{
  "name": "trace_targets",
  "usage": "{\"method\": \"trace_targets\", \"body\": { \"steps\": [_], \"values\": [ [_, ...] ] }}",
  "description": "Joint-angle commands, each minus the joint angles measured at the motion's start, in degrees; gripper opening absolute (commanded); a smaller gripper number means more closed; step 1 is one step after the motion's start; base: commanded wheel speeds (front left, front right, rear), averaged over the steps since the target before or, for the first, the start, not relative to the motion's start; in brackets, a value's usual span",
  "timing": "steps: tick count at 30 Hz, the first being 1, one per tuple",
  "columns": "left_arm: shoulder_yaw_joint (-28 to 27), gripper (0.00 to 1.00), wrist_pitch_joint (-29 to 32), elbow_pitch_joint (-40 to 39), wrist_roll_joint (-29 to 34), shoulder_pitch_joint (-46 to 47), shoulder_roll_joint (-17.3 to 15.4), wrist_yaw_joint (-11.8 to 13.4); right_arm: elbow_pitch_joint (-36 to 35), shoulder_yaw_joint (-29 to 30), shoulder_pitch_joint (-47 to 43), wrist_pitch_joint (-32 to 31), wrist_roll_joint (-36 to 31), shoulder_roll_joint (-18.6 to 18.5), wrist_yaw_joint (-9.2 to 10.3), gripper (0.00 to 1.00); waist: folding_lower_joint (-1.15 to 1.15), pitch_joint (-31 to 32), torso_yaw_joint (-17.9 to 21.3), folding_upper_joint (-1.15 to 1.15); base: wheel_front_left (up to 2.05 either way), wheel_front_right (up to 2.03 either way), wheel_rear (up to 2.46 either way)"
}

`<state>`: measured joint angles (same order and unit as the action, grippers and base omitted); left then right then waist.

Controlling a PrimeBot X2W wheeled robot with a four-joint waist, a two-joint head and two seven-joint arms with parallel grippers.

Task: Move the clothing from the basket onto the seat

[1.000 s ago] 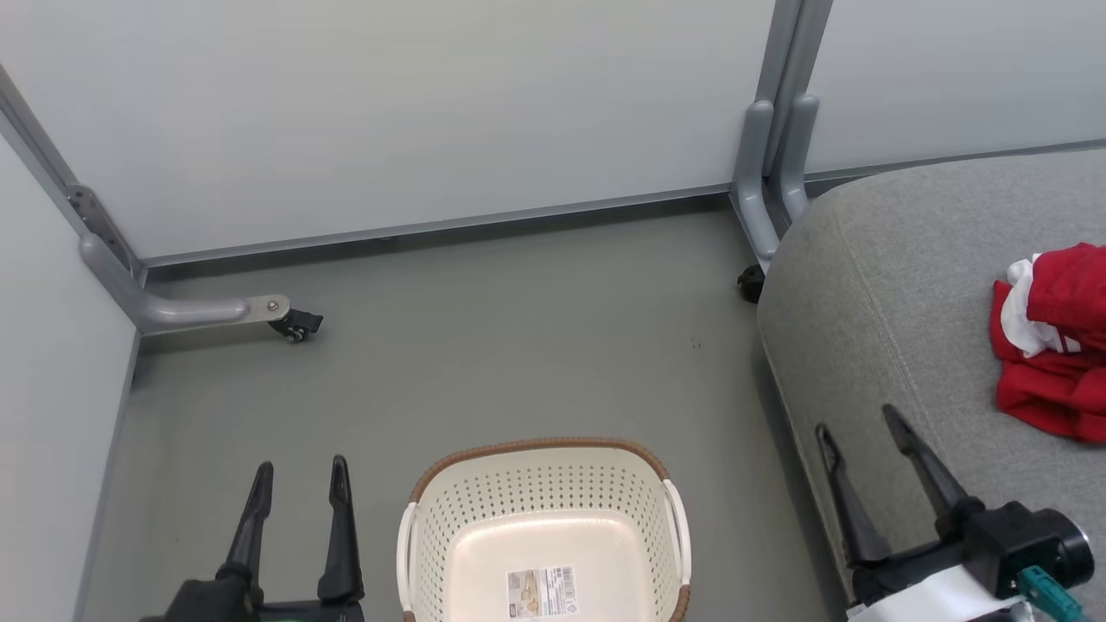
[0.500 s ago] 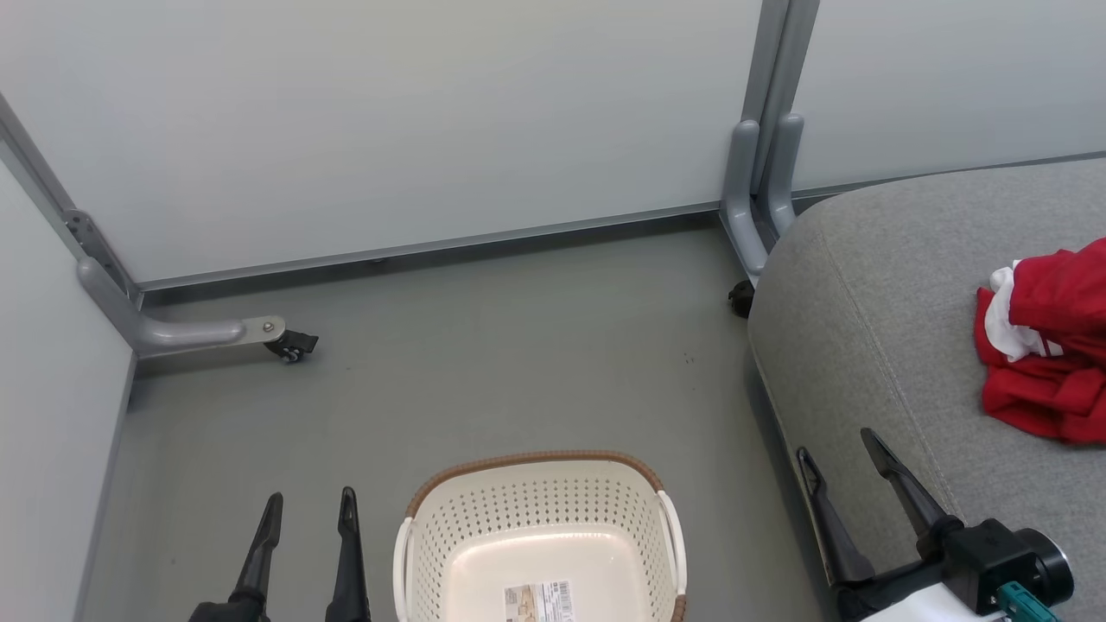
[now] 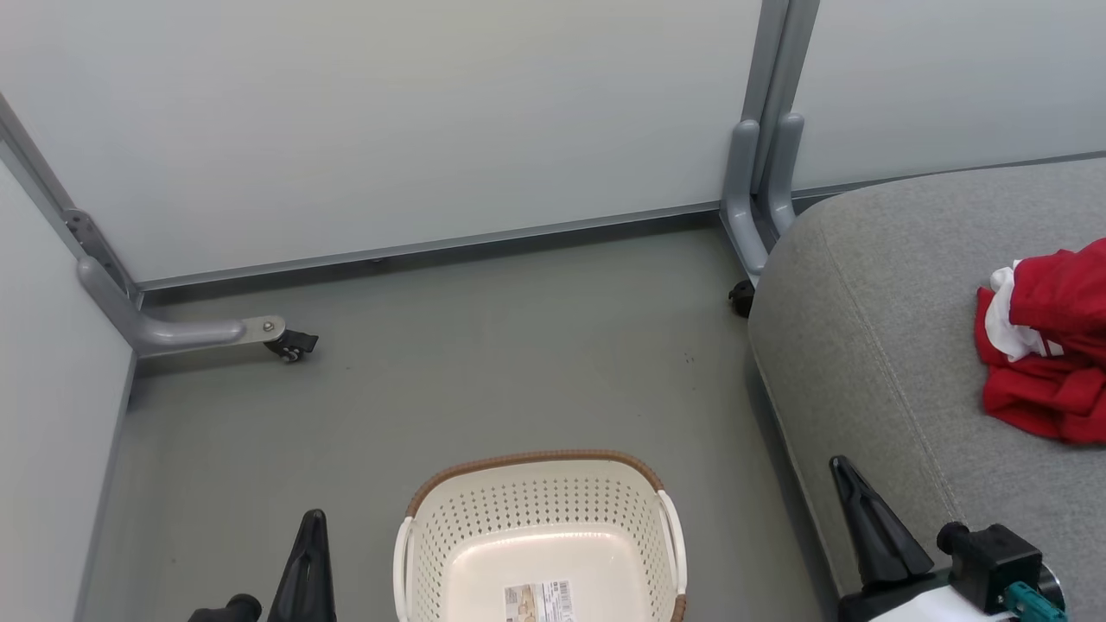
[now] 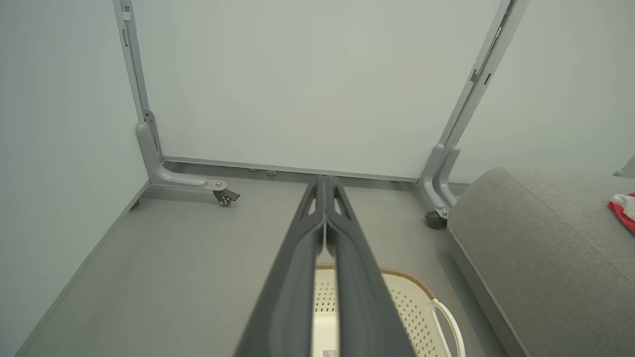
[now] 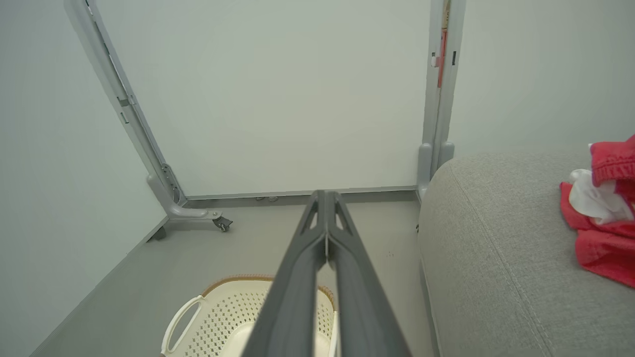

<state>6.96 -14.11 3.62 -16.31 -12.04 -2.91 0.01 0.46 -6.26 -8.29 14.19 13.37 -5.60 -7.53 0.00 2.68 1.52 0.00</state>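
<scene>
Clothing [image 3: 1050,380] lies on the seat [image 3: 864,285] — ahead-right of the right gripper [image 3: 842,471], closed empty like the left gripper [image 3: 313,520].

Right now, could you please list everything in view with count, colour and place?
Red-and-white fabric clothing heap: one, red with white, on the seat, far right.
Cream-white perforated plastic basket: one, cream with brown rim, on the floor, bottom centre.
Paper label: one, white and tan, inside the basket.
Grey woven-fabric sofa seat: one, grey, right side.
Pale partition panels: three, off-white, around the floor.
Black casters: two, black, at the panels' feet.
Grey floor: one, grey, centre.
Left dark two-fingered tool: one, black, shut, lower left.
Right dark two-fingered tool: one, black, shut, lower right.
</scene>
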Motion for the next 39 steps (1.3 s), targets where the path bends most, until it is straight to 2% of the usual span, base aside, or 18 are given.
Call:
{"method": "trace_targets", "body": {
  "steps": [1, 16, 39],
  "values": [
    [-0.5, 0.00, 0.4, -0.6, -3.0, 1.3, -0.4, -0.2, -0.4, 0.4, 1.3, -0.5, 3.0, -0.3, 0.00, 0.00, 0.00, 0.0, 0.0, 0.00, 0.00, 0.00, 0.00],
    [-1.9, 0.00, 3.5, 2.0, -18.7, 5.1, -1.3, -1.8, 2.5, 1.7, 4.2, -3.6, 19.4, -0.7, 0.01, 0.00, 0.00, -0.4, -0.2, 0.00, 0.00, 0.00, 0.00],
    [-4.2, 0.00, 7.9, 4.6, -38.3, 9.5, -2.0, -3.8, 5.9, 4.0, 7.6, -8.0, 39.6, -0.6, 0.02, 0.00, 0.00, -1.0, -0.5, 0.00, 0.00, 0.00, 0.00]
  ]
}}
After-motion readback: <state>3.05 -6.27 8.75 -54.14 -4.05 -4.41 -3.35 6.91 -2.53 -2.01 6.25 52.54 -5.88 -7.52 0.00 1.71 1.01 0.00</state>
